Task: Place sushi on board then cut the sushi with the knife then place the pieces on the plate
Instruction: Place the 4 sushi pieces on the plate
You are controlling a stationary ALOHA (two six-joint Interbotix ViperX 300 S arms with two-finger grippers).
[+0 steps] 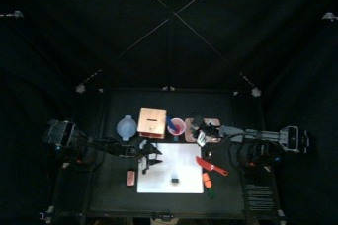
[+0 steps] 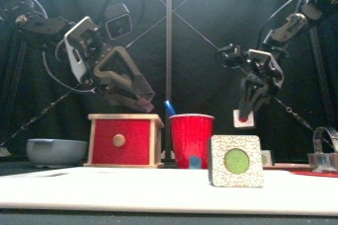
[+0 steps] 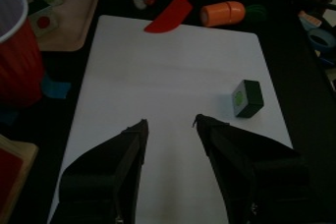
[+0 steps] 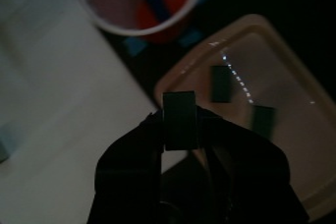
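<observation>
One sushi piece [image 3: 246, 97] lies alone on the white board [image 3: 171, 71], close to one long edge of it. The red knife [image 3: 174, 17] lies with its blade over the far end of the board, well apart from the piece. The cutting looks finished, so I judge that the step in hand is the last one: to bring the pieces to the plate.

The right tool [image 4: 180, 141] is closed narrow on another dark green piece [image 4: 180, 115] and holds it in the air. In the right wrist view this piece hangs over the edge of the pink tray [image 4: 278, 66], where at least two pieces already lie on the floor of the tray. The red cup [image 4: 197, 12] stands just beside the tray.

The left tool [image 3: 171, 123] hangs over the board with its jaws apart and nothing between them.

The next move calls for the right arm to go a little further over the tray, to come down and only then to open, so that the piece does not fall on the rim or hit the cup. After this the piece on the board will need a grip across its two flat sides. The left tool is nearer to it, but which arm takes it I cannot say.
</observation>
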